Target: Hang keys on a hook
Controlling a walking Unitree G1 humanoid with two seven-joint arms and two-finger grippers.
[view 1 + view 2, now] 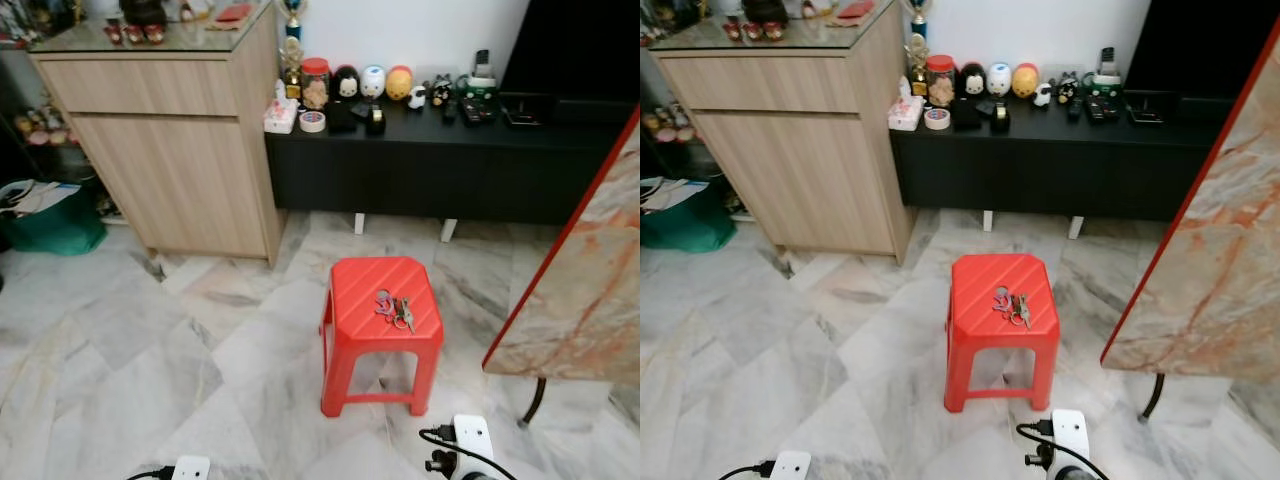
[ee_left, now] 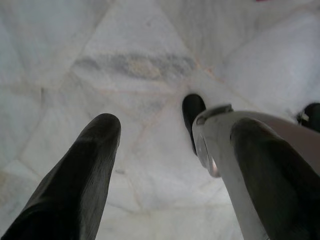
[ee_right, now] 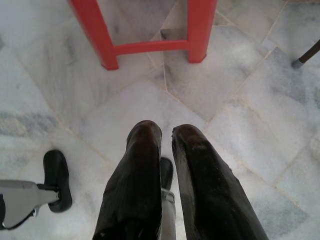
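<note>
A bunch of keys [image 1: 393, 307] with a pink ring lies on top of a red plastic stool [image 1: 380, 285] standing on the marble floor ahead of me. Both arms hang low at my sides, short of the stool top. In the left wrist view my left gripper [image 2: 177, 127] points down at the floor with its two black fingers spread wide, open and empty. My right gripper [image 3: 166, 131] hangs just in front of the stool's legs [image 3: 150, 47], its fingers almost together, shut on nothing.
A light wooden cabinet [image 1: 170, 150] stands at the back left beside a low black console [image 1: 440, 165] with figurines on it. A tilted marble slab with a red edge [image 1: 585, 270] is close on the right. A green bag [image 1: 55, 225] sits far left.
</note>
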